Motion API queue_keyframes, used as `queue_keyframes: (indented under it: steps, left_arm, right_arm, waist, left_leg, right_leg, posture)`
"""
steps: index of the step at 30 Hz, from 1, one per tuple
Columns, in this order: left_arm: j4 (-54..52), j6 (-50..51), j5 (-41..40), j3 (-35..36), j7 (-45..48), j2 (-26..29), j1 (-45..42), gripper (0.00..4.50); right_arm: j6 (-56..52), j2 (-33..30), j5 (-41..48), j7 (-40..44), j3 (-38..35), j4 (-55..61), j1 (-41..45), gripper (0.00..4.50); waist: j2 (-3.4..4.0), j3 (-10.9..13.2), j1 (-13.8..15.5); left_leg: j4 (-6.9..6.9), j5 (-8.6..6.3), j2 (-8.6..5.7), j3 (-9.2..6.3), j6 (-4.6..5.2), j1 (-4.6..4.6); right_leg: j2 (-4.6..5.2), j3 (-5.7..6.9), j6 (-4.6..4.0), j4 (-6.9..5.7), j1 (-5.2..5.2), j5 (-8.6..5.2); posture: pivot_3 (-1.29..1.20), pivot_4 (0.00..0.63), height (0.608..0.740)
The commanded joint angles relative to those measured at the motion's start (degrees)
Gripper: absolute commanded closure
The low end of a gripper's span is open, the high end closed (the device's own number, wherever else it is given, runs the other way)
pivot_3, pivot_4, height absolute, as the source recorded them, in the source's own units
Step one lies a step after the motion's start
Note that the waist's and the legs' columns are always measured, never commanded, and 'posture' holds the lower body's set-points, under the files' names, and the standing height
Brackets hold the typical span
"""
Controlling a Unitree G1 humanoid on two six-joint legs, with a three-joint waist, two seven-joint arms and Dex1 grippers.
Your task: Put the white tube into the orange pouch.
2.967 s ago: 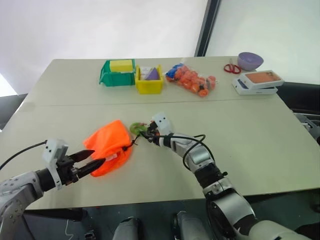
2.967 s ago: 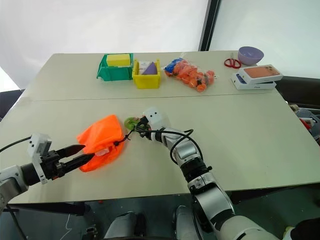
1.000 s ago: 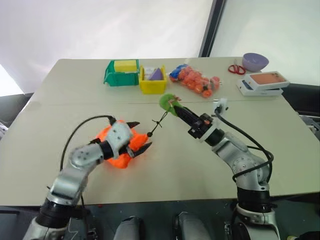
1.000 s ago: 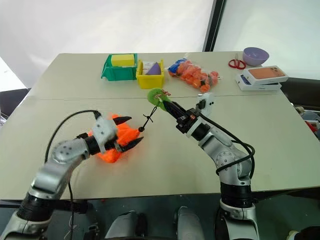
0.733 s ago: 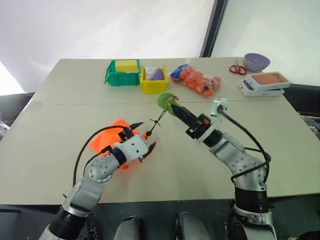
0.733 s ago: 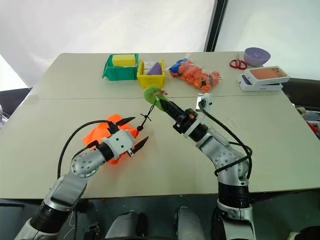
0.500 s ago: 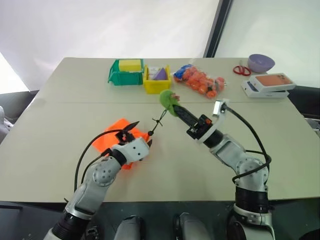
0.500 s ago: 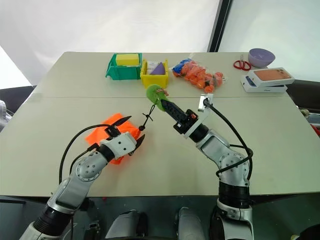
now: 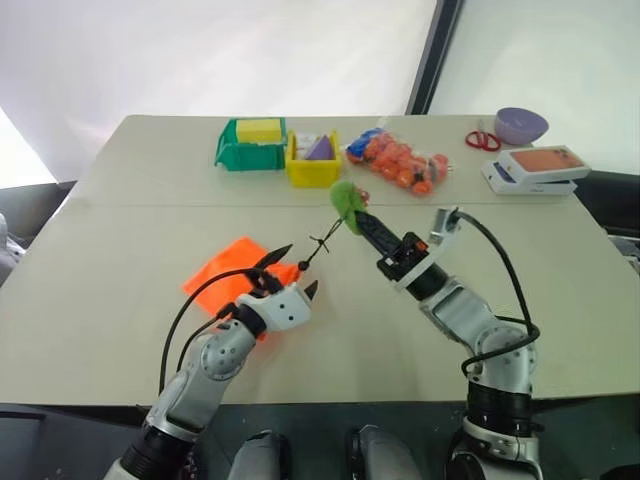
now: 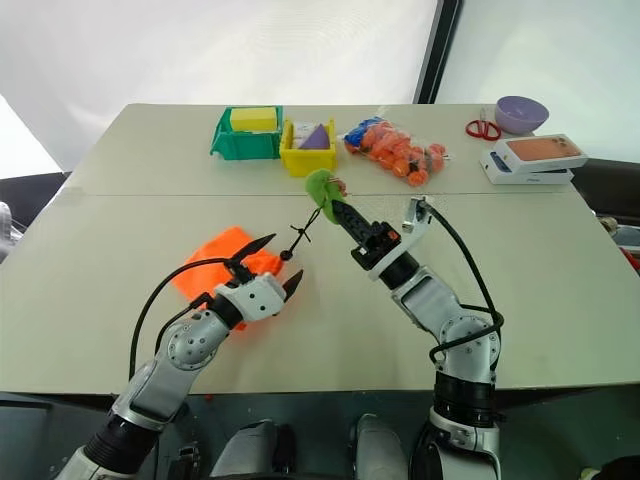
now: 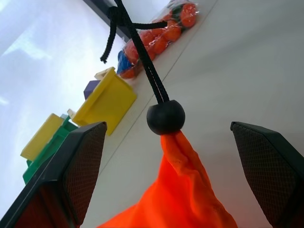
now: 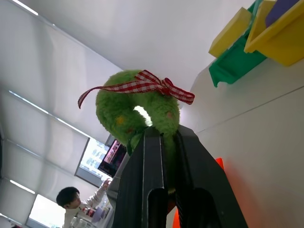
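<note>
The orange pouch [image 9: 232,280] lies on the table, its neck drawn up toward a black cord bead [image 11: 165,117]. A taut black cord [image 9: 322,243] runs from the bead up to a fuzzy green round tag [image 9: 346,199] with a checked ribbon. My right gripper [image 9: 360,219] is shut on that tag [image 12: 137,107] and holds it above the table. My left gripper [image 9: 293,272] is open, its fingers [image 11: 78,166] standing on either side of the pouch neck [image 11: 180,156], just behind the bead. The white tube is out of view.
Along the table's far edge stand a green bin [image 9: 249,143], a yellow bin [image 9: 312,160], a clear bag of orange balls [image 9: 398,165], red scissors [image 9: 482,139], a purple bowl [image 9: 521,125] and a white box with an orange top [image 9: 535,166]. A person [image 12: 71,202] is in the background.
My left gripper has rolled and slid right along the pouch to its neck, still open. My right gripper has rolled while keeping hold of the green tag.
</note>
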State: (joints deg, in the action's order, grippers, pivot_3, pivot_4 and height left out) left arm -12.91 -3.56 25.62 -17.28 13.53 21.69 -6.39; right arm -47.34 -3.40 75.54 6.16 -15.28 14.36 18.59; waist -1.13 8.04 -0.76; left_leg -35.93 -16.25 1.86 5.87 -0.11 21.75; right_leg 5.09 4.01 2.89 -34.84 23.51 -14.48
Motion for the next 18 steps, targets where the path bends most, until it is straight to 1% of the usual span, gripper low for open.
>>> queue_keyframes:
  steps: [1, 9, 11, 14, 16, 18]
  left_arm:
    - [0.1, -2.1, 1.6, -0.2, -2.0, -1.0, -1.2, 0.04]
    - [2.8, -6.2, 1.1, 0.0, -4.4, -3.7, -2.1, 0.04]
    - [3.4, -6.6, -0.2, 0.4, -4.1, -4.5, -2.1, 0.04]
    - [2.5, -6.0, -4.8, 1.3, -1.6, -5.5, -1.4, 0.04]
    - [0.2, -3.5, -13.8, 3.1, 2.8, -6.5, 0.4, 0.04]
    - [-2.0, 0.3, -21.3, 4.8, 7.8, -5.9, 2.2, 0.04]
  right_arm:
    - [1.3, -0.2, 2.9, -1.1, -0.9, 1.7, 0.6, 4.5]
    - [1.9, -0.4, 3.5, -1.6, 0.3, 2.8, -0.4, 4.5]
    - [2.1, -0.6, 3.1, -1.3, 0.8, 2.9, -0.5, 4.5]
    - [2.5, -1.7, 1.6, -0.7, 1.3, 2.9, -0.8, 4.5]
    - [2.3, -5.9, -3.2, 2.3, 2.6, 3.9, -1.9, 4.5]
    - [2.7, -11.2, -8.3, 5.9, 3.7, 4.7, -3.8, 4.5]
  waist:
    - [0.0, 0.0, 0.0]
    - [-0.01, 0.0, 0.1]
    - [-0.01, 0.0, 0.1]
    - [-0.01, 0.0, 0.1]
    - [-0.01, 0.0, 0.0]
    - [-0.02, 0.0, 0.1]
  left_leg:
    - [0.0, 0.0, 0.0, 0.0, 0.0, 0.0]
    - [-0.02, 0.0, 0.0, 0.0, 0.01, 0.02]
    - [-0.03, 0.0, 0.0, 0.0, 0.02, 0.03]
    - [-0.05, 0.0, 0.0, 0.0, 0.02, 0.04]
    - [-0.08, 0.0, 0.0, 0.0, 0.03, 0.05]
    - [-0.11, -0.03, 0.0, 0.0, 0.08, 0.1]
  right_leg:
    - [0.0, 0.01, 0.03, 0.0, 0.0, 0.01]
    - [-0.01, 0.04, 0.15, 0.0, -0.01, 0.06]
    - [-0.02, 0.05, 0.18, 0.0, -0.01, 0.07]
    - [-0.03, 0.06, 0.2, -0.01, -0.01, 0.08]
    - [-0.03, 0.07, 0.2, -0.01, -0.01, 0.07]
    - [-0.03, 0.1, 0.21, 0.05, -0.02, 0.06]
  posture:
    - [0.0, 0.15, 0.74]
    - [0.0, 0.15, 0.74]
    - [0.0, 0.15, 0.74]
    - [0.0, 0.15, 0.74]
    - [0.0, 0.15, 0.74]
    - [0.0, 0.15, 0.74]
